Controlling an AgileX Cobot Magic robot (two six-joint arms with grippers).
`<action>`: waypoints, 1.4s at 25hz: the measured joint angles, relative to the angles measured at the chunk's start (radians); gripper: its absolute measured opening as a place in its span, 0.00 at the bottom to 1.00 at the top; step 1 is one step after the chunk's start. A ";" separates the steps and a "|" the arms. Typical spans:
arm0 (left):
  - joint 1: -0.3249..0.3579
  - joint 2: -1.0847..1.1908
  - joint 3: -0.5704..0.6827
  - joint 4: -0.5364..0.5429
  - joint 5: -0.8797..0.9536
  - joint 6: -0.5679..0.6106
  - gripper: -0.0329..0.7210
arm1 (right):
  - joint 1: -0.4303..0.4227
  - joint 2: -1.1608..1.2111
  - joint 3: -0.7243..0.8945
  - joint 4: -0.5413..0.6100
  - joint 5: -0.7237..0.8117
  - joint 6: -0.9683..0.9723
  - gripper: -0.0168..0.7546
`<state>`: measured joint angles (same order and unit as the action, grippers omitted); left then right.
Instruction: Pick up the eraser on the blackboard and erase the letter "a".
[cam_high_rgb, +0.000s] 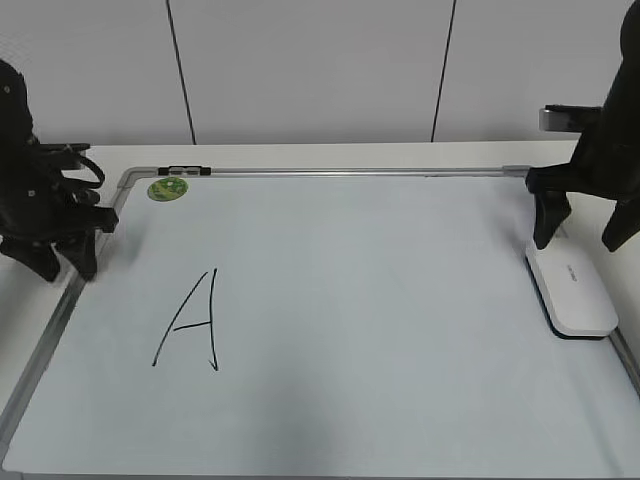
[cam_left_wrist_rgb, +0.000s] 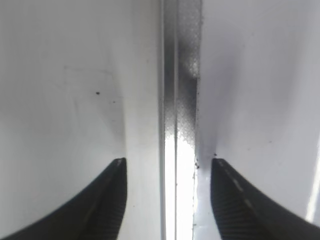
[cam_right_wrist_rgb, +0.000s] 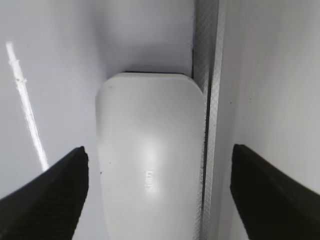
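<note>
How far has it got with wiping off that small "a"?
No small "a" shows on the blackboard; the letter to wipe is the tall "A", still there. The eraser lies by the board's right edge, ungripped, beneath the open right end effector. The left end effector is open and empty. So wiping has not begun.

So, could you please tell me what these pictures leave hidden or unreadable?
- Small letter "a": not visible in any view; only the capital A shows.
- Eraser lettering: too small in the exterior view, blurred in the right wrist view.
- Eraser's near end: cut off by the right wrist view's bottom edge.
- Blackboard front corners: cut off by the exterior view's edges.
</note>
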<state>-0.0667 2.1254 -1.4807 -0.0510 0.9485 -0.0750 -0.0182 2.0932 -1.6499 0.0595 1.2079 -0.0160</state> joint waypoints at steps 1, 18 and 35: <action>0.000 -0.015 0.000 0.006 0.000 0.000 0.60 | 0.000 -0.002 0.000 -0.003 0.001 0.002 0.88; 0.000 -0.169 -0.006 0.032 0.203 0.000 0.76 | 0.000 -0.152 0.081 0.033 0.004 0.069 0.71; -0.145 -0.776 0.459 0.097 0.021 -0.008 0.73 | 0.170 -0.603 0.466 -0.031 -0.205 0.152 0.70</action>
<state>-0.2114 1.3492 -1.0214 0.0465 0.9698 -0.0834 0.1521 1.4901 -1.1841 0.0289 1.0031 0.1362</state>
